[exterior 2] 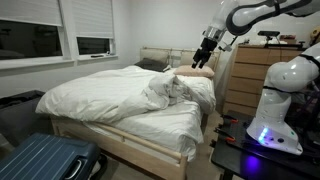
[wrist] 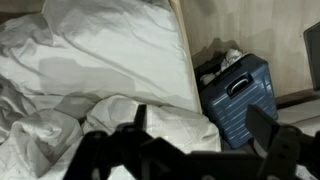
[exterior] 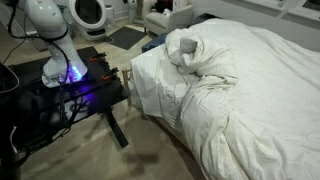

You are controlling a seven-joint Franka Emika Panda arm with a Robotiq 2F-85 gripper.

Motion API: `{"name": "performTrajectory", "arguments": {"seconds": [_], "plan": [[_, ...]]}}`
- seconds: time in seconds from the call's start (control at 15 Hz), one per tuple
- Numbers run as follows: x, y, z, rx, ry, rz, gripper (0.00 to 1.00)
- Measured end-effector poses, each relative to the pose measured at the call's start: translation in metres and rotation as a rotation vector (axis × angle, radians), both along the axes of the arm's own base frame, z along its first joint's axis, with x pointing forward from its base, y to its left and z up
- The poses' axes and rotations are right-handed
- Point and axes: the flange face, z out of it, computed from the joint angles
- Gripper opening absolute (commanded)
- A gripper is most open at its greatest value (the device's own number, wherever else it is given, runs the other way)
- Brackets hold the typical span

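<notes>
Pincer (wrist: 200,128) fills the lower edge of the wrist view, its two dark fingers (wrist: 140,118) spread as wide as they go and holding nothing. In an exterior view it hangs (exterior 2: 207,50) clear above the foot end of the bed (exterior 2: 130,150). Below the pincer and to its left lies the white duvet (wrist: 40,135), rumpled into folds and heaped in a ridge. Ahead of the pincer, the bedsheet (wrist: 110,50) is creased and rumpled. Right of that runs the wooden bed rail (wrist: 186,50), and further right, on the floor, stands a blue suitcase (wrist: 238,95). Judged from its folds, the duvet is soft, light for its bulk and limp. It would likely sag and trail rather than lift whole, and smooth cloth may slip. A raised fold directly under the pincer offers the best purchase, pinched deep.
</notes>
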Motion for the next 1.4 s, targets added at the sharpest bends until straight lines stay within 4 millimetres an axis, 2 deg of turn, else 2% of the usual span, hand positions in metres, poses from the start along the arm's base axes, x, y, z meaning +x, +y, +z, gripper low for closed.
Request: {"name": "performTrajectory", "arguments": {"seconds": [0.53,0.87,1.13,1.4], "plan": [[0.054,-0.052,-0.007,-0.077,-0.094,-0.099,1.0],[0.089,-0.09,-0.005,-0.094,-0.172,-0.182,1.0],[0.115,-0.118,-0.007,-0.108,-0.27,-0.303,1.0],[0.13,-0.151,-0.012,-0.11,-0.317,-0.463,1.0]]}}
